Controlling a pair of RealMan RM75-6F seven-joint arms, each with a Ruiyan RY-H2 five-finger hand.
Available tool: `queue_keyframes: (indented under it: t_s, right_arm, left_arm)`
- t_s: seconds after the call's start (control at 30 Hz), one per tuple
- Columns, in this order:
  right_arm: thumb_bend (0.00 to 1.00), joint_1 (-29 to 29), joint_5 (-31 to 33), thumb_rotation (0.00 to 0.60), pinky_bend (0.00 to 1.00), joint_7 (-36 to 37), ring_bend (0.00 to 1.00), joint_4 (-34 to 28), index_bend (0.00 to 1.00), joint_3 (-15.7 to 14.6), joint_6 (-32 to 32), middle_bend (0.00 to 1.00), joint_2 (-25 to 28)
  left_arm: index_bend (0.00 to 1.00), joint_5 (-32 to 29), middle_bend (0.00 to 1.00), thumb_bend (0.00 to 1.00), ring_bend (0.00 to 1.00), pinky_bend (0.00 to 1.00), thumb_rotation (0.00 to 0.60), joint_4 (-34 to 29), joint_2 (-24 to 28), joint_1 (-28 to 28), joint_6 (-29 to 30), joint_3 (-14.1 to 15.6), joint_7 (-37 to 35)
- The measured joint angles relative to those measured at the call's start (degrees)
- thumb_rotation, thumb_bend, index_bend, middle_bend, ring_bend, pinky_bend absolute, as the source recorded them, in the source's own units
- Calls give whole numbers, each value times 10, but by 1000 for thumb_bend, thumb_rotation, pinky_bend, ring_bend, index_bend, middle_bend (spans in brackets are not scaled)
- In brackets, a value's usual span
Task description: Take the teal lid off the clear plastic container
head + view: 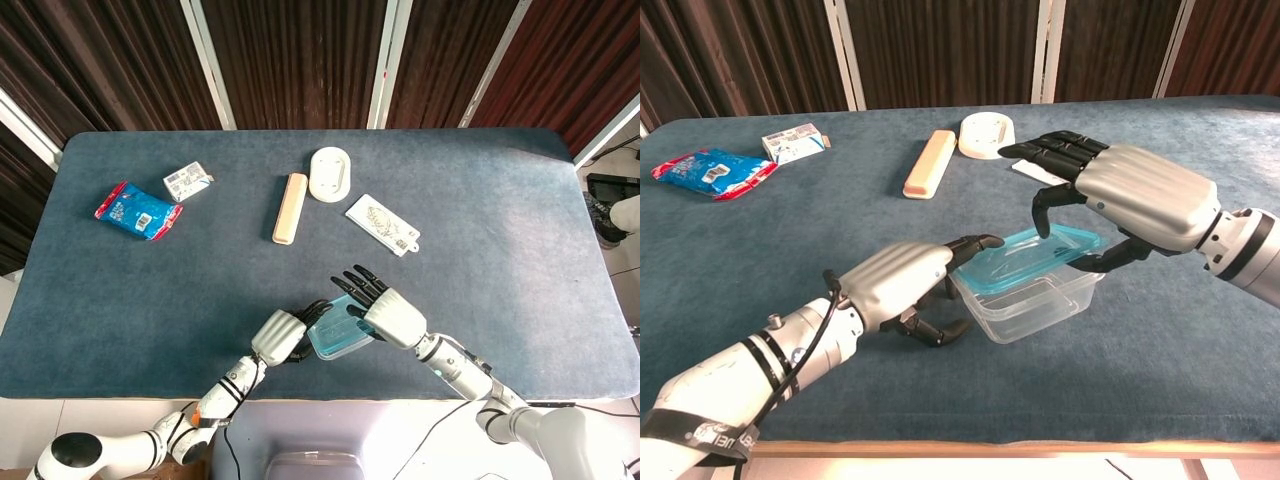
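The clear plastic container (1040,302) stands near the table's front edge, also seen from above (345,348). Its teal lid (1032,258) is tilted, raised on the right and low on the left. My right hand (1135,198) pinches the lid's right end, fingers on top and thumb under the rim; it shows in the head view too (393,318). My left hand (902,283) holds the container's left end, fingers over the top corner and thumb at the side, and appears from above as well (281,336). The teal lid (333,324) lies between both hands.
Further back on the blue table (500,200) lie a beige bar (290,207), a white oval dish (329,172), a white printed card (382,224), a small white box (188,181) and a blue snack bag (138,210). The table's front edge runs just below the hands.
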Motion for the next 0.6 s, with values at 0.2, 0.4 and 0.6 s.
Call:
queue_keyframes:
  t_s: [0.2, 0.4, 0.6]
  right_arm:
    - [489, 0, 2, 600, 0, 0, 0, 3, 722, -1, 4, 163, -9]
    - [521, -6, 9, 600, 0, 2, 0, 4, 817, 2, 18, 197, -18]
    - [528, -10, 16, 600, 0, 9, 0, -5, 847, 4, 21, 212, -17]
  left_arm:
    - [44, 0, 642, 399, 610, 598, 600, -1, 1, 1, 1, 0, 1]
    - [42, 8, 642, 400, 610, 597, 600, 5, 0, 1, 10, 2, 9]
    - [40, 15, 624, 400, 601, 575, 600, 15, -5, 0, 19, 4, 14]
